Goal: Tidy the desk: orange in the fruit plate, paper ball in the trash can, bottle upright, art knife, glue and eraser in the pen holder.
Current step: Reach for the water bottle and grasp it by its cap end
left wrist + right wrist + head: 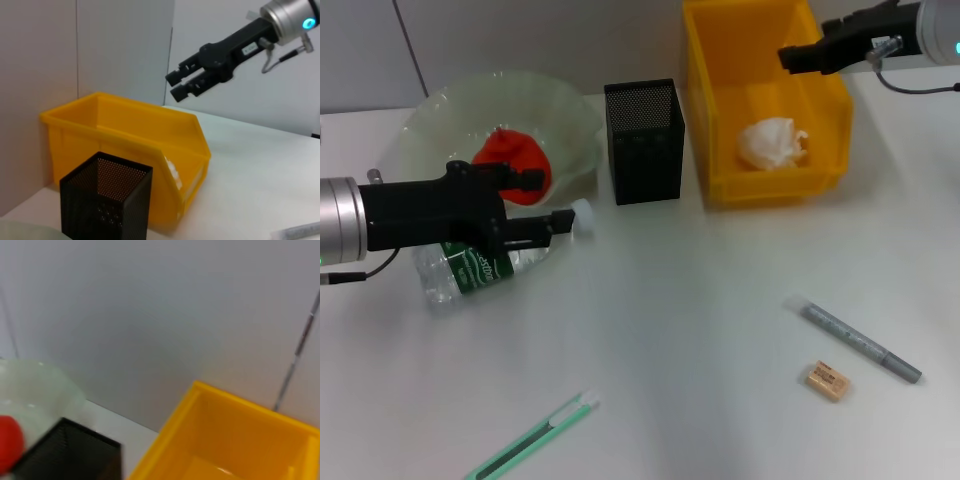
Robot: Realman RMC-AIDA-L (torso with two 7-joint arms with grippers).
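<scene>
Landmark: the black mesh pen holder (643,142), upright at mid-desk. Just to its right stands the yellow bin (767,95), with the paper ball (773,142) lying inside on the floor of it. Just to its left sits the clear plate (440,120), holding the orange (513,165). Bottle (480,262) lies on its side in front of the plate, forward-left of the holder, white cap toward the holder. Left gripper (560,224) is low over the bottle near the cap end; fingers wide open, not gripping the bottle. Right gripper (176,85) hangs above the bin's right side, right of the holder, fingers wide apart with nothing between them. Forward-right of the holder, well apart: grey pen-like stick (861,341), with the eraser (827,381) just beside it. Forward-left, near the desk's front edge: green knife (532,436). Desk (680,300) white.
</scene>
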